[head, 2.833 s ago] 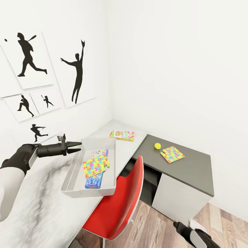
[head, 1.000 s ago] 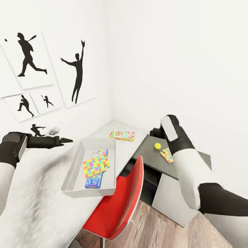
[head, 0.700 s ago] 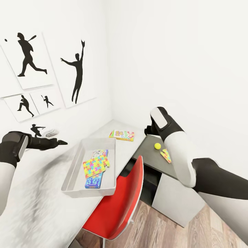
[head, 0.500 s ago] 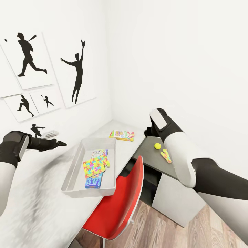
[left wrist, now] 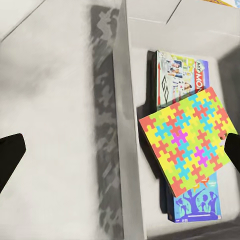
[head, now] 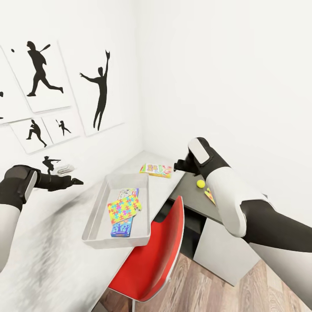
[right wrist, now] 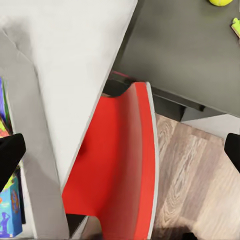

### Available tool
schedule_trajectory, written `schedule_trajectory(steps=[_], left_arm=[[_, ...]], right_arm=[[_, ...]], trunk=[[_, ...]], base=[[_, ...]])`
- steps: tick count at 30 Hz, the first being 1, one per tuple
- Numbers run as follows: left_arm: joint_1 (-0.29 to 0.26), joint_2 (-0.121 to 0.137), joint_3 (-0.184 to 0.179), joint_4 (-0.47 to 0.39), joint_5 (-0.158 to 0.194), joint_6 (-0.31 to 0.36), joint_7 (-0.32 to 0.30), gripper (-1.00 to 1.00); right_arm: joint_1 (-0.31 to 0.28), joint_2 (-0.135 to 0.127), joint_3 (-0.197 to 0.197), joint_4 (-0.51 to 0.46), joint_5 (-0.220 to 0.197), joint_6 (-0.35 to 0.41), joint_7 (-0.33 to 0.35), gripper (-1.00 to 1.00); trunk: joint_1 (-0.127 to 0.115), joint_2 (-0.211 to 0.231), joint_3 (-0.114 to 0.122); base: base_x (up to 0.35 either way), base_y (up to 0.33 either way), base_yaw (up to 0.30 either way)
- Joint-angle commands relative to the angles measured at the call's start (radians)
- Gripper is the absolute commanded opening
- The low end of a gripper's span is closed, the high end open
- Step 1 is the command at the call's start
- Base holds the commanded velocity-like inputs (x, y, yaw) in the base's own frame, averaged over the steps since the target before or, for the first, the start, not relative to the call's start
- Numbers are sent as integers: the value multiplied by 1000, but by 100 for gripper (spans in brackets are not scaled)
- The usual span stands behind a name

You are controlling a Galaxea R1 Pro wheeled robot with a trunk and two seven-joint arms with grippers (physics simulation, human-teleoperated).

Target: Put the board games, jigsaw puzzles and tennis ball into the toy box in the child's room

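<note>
Toy box [head: 96,219], a pale grey open bin with sloping walls, set near the desk's [head: 52,260] front edge, holding a glossy puzzle square [head: 124,207] laid over flat printed game boxes [left wrist: 175,75]. Another game box [head: 156,169] near the desk's inner corner; small yellow-green ball [head: 200,183] on the dark matte lower wing. Left gripper [head: 73,181] spread wide above the speckled top; right gripper [head: 177,164] likewise released over a smooth red chair [head: 151,255].

At frame centre the toy box [head: 95,215] sits on the pale surface [head: 52,260], holding a jigsaw puzzle [head: 124,208] over two board games (partly covered). Right of centre, the right arm [head: 225,190] is beside the tennis ball [head: 200,183].
</note>
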Motion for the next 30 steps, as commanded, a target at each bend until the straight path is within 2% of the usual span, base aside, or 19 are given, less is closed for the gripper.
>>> schedule_trajectory(steps=[1, 5, 13, 24, 30], left_arm=[[-1, -1, 3, -1, -11, 3, -9, 100], [-1, -1, -5, -1, -11, 1, -8, 100], [-1, -1, -31, -1, -10, -3, -9, 100], [-1, -1, -35, -1, -10, -5, -9, 100], [-1, -1, -34, -1, -9, -6, -9, 100]], right_arm=[[-1, 0, -1, -1, -8, 2, 19, 100], [-1, 0, 0, -1, -8, 0, 59, 100], [-1, 0, 1, 0, -8, -1, 73, 100], [-1, 0, 1, 1, -7, -10, 76, 100], [0, 0, 1, 1, -7, -14, 77, 100]], trunk=[[1, -2, -2], [1, -2, -2], [1, -2, -2], [1, -2, -1], [1, -2, -1]], base=[[0, 3, 0], [-41, 15, 0], [-179, 115, 0], [-100, 172, 4], [-8, 20, 183]])
